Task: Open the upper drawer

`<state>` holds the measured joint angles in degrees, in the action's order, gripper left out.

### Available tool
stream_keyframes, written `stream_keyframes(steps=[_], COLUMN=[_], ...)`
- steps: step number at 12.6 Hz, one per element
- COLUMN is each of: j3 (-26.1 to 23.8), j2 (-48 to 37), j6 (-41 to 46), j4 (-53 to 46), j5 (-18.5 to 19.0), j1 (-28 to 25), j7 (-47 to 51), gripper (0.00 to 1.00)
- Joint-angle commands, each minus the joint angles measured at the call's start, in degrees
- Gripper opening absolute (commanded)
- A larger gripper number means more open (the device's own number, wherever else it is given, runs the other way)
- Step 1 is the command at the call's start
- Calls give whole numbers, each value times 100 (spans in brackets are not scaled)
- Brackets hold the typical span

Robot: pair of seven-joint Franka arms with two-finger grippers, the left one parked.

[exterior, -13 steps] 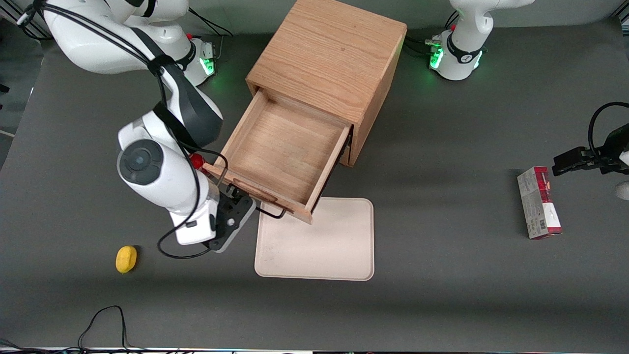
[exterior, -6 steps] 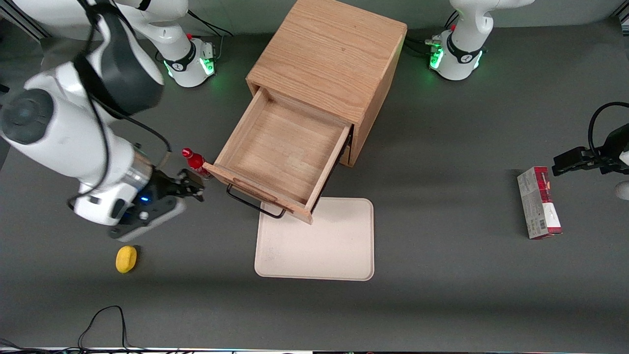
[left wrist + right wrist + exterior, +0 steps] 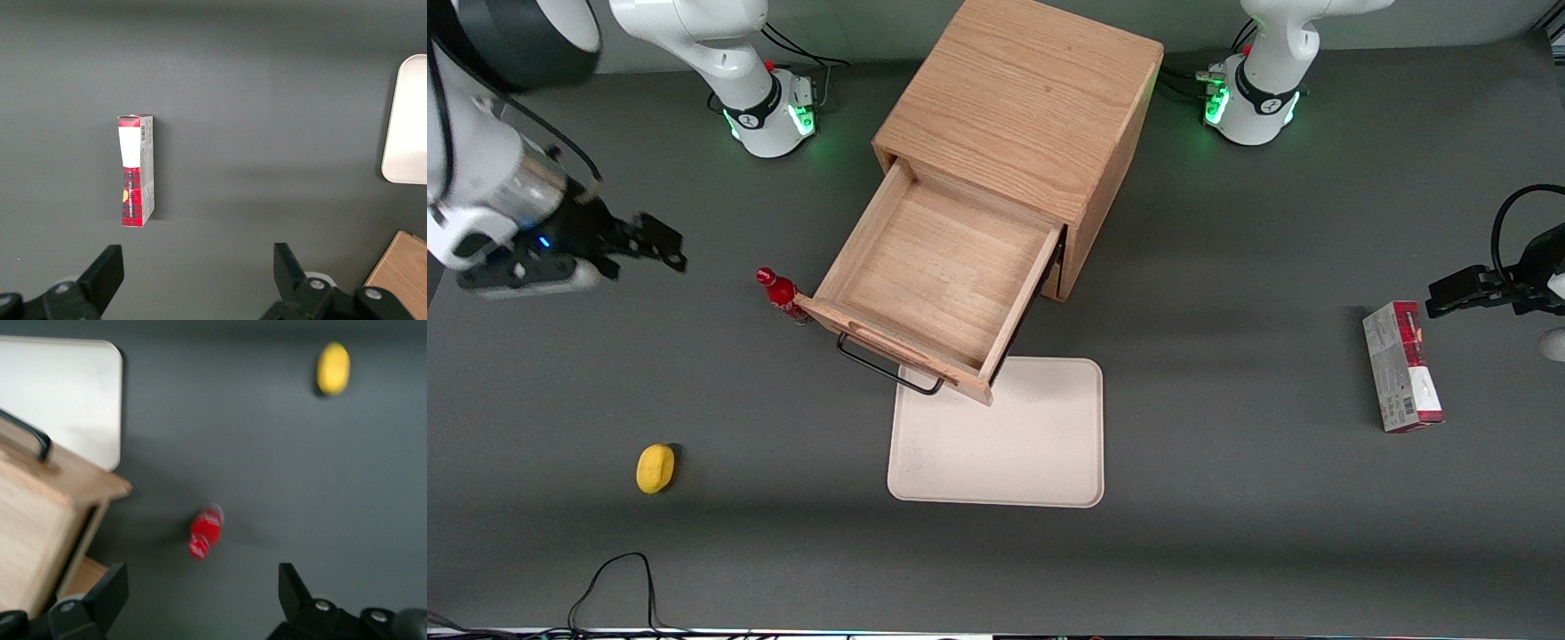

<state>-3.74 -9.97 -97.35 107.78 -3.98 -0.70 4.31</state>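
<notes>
The bench (image 3: 1227, 551) is a broad dark grey surface, and on it the wooden cabinet (image 3: 1032, 98) stands with the upper drawer (image 3: 938, 271) pulled well out toward the front camera, its bare oak floor in plain sight. By the look of it the job is as good as done; what remains, I'd judge, is only for the arm to get clear.

The drawer's long axis of travel runs on a slant from the cabinet's face down toward the cream tray (image 3: 1005, 444), and its front edge overhangs that tray's corner. The black bar handle (image 3: 889, 369) lies across that slant, along the drawer front.

The gripper (image 3: 663, 242) sits well apart from the handle, off toward the working arm's end of the bench and held above the surface. The fingers (image 3: 107, 593) are spread wide with nothing between them. The wrist is turned steeply down, fingers pointing toward the bench.

In the right wrist view the drawer corner and handle end show, with the little red bottle (image 3: 203, 533) upright just beside the drawer's front corner; it looks close enough to touch, though I can't swear it does. The small yellow object (image 3: 655, 468) rests nearer the front camera, well apart from everything.
</notes>
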Motion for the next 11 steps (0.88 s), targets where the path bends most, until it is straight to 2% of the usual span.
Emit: stream_keyframes(steps=[1, 5, 11], j3=[93, 84, 110], j2=[-435, -216, 39], j6=[294, 260, 260], j4=[314, -82, -283], j5=[204, 406, 415], j1=[-18, 9, 44], j7=[210, 228, 421], gripper=[100, 100, 100])
